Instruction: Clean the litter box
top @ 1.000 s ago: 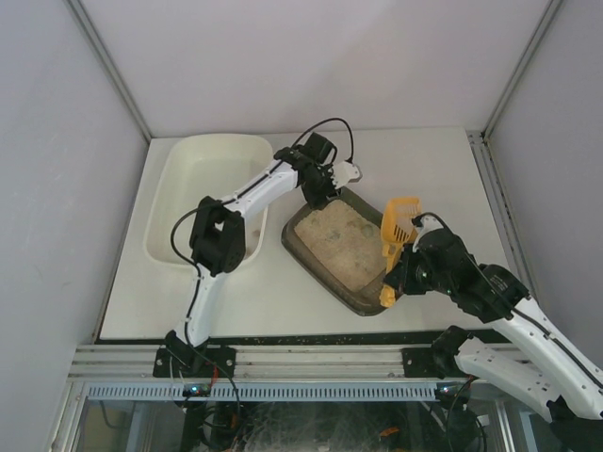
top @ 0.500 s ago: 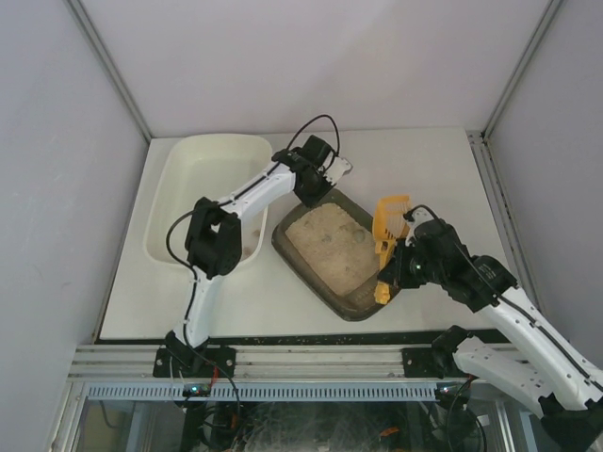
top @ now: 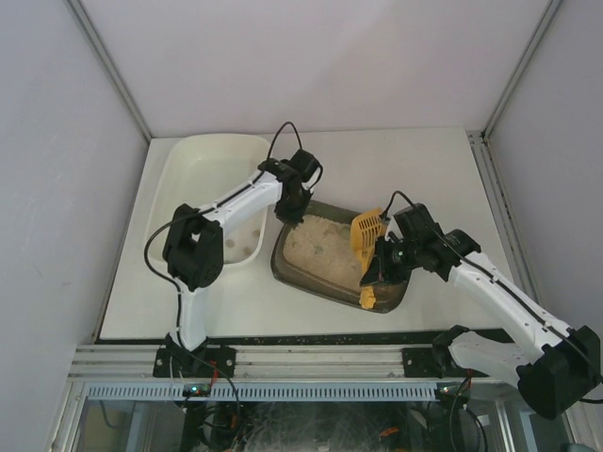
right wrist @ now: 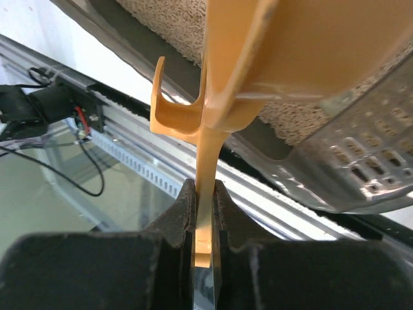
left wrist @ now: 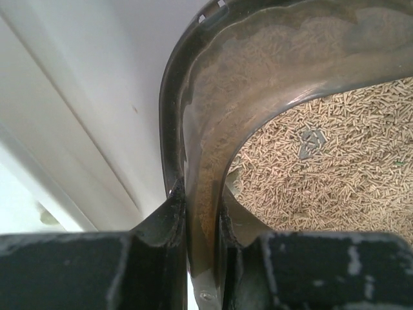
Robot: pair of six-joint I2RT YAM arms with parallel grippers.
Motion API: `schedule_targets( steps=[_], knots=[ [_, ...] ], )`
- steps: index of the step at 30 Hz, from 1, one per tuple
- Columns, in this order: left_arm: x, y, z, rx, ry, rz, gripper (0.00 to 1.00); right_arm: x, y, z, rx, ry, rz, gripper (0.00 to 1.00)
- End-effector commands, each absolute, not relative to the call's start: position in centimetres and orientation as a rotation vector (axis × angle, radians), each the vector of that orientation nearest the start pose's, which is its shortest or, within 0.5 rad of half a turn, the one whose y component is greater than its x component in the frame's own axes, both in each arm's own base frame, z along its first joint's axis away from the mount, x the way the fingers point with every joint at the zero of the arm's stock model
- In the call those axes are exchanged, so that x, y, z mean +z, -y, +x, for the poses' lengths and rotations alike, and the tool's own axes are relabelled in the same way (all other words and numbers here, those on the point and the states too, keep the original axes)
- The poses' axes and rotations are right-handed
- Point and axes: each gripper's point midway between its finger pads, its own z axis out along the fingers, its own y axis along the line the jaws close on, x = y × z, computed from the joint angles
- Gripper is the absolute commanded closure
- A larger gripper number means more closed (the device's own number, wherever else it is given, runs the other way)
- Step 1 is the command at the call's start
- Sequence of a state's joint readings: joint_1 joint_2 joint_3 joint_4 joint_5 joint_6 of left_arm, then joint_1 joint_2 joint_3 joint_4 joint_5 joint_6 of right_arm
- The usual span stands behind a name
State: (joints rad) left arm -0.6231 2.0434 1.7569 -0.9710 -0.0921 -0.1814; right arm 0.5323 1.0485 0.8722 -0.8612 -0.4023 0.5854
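Note:
The litter box point(top: 325, 282), a dark olive tray of beige pellet litter point(top: 316, 247), lies at mid-table, skewed, beside the white tub. My left gripper point(top: 294, 209) is shut on its far-left corner rim point(left wrist: 193, 129), one finger inside the wall and one outside point(left wrist: 203, 206). A small grey lump point(left wrist: 312, 142) sits on the litter. My right gripper point(top: 382, 266) is shut on the handle of a yellow slotted scoop point(top: 366, 235), whose head hangs over the box's right half. The wrist view shows the flat handle point(right wrist: 213, 129) pinched between the pads point(right wrist: 204, 194).
A larger cream-white tub point(top: 203, 179) stands at the left, close to the litter box, with a few bits in its near corner. The aluminium rail point(top: 311, 363) runs along the table's front edge. Enclosure walls close in the back and sides.
The left gripper closed on the litter box's rim and dragged the box left and nearer, turning it. The right arm swung the scoop left and down over the box.

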Motion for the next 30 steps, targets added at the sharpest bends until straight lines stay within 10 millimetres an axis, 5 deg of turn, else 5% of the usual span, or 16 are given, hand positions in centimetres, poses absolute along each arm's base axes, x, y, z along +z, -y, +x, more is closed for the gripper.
schedule_targets(
  steps=[1,10,21,30],
  knots=[
    [12.1,24.2,29.6,-0.265,-2.916,0.369,1.00,18.1,-20.8,14.7,1.156,-2.759,-0.017,1.00],
    [13.1,23.9,27.9,-0.370,-2.880,0.246,1.00,20.9,-21.4,11.2,1.267,-3.058,0.184,1.00],
    [13.5,24.6,27.5,-0.436,-2.884,0.176,0.99,20.1,-25.2,9.8,1.289,-3.233,0.370,1.00],
    [12.9,25.1,27.5,-0.473,-2.868,0.145,0.99,16.5,-26.1,11.5,1.084,-3.246,0.549,1.00]
  ],
)
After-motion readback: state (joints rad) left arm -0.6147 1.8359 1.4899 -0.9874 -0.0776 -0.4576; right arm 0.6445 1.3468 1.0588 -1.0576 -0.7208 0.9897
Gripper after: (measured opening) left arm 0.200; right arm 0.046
